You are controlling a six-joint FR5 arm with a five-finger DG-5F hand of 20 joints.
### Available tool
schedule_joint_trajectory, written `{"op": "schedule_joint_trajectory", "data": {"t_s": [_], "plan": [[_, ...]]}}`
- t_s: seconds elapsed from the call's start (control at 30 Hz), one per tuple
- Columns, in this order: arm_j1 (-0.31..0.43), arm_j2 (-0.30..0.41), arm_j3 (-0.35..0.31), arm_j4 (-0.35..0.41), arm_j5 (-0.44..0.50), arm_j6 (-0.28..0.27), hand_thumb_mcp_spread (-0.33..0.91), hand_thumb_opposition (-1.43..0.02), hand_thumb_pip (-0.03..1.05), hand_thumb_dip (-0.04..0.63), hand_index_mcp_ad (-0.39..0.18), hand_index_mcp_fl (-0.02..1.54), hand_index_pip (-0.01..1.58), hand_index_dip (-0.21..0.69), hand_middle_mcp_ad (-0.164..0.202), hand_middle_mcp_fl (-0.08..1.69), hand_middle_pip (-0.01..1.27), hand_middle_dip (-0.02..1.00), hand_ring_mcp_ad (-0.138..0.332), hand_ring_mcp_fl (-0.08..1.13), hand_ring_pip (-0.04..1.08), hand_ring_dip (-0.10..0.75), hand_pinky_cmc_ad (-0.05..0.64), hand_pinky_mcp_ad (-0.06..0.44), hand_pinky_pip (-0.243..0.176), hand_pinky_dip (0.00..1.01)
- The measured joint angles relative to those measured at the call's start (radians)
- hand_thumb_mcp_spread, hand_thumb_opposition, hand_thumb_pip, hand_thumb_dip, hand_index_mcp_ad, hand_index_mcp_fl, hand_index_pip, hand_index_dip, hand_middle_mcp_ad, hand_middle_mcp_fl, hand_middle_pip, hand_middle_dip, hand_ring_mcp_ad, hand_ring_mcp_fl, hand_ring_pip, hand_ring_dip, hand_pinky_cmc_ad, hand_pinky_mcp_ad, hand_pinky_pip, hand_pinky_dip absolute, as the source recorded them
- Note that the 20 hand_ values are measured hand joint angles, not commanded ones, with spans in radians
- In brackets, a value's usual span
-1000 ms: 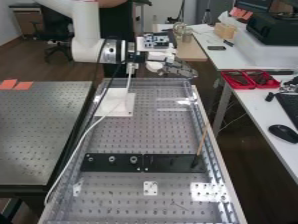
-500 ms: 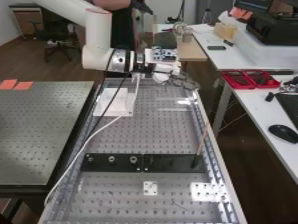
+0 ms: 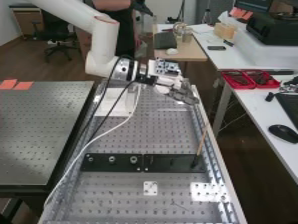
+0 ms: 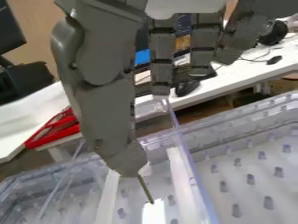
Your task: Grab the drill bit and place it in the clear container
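Observation:
At the far right part of the bench in the high view, the hand (image 3: 181,95) stands over the clear container (image 3: 174,109). In the wrist view the hand (image 4: 106,107) points down with its thumb side large and close. A thin dark drill bit (image 4: 146,189) sticks out below the lowest fingertip, pinched there and slanting downward. Its upper part is hidden by the hand. Clear walls of the container (image 4: 191,172) rise around and behind the bit, and the bit's lower end is above a bright streak.
A black plate (image 3: 120,162) with round fittings lies across the perforated bench (image 3: 149,135), with a thin wooden stick (image 3: 201,140) upright at its right end. A white block (image 3: 110,107) is left of the hand. Red trays (image 3: 249,80) sit on the side table. A white cable runs along the left.
The arm and hand have come down over the far edge of the clear container. The plate and stick have stayed put.

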Motion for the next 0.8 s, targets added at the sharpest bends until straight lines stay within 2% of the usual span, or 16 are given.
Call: {"op": "schedule_joint_trajectory", "data": {"t_s": [0.6, 0.8], "plan": [[-0.011, 0.009, -0.009, 0.022, -0.067, -0.008, 0.77, -1.01, 0.42, 0.333, -0.14, 1.01, 0.69, 0.497, 0.075, 0.4, 0.13, 0.23, 0.211, 0.16, 0.1, 0.021, 0.332, 0.171, -0.101, 0.14], [-0.008, 0.01, -0.009, 0.02, -0.04, 0.0, 0.77, -1.01, 0.42, 0.333, -0.14, 1.01, 0.69, 0.497, 0.075, 0.4, 0.13, 0.23, 0.209, 0.16, 0.1, 0.021, 0.332, 0.168, -0.101, 0.14]]}}
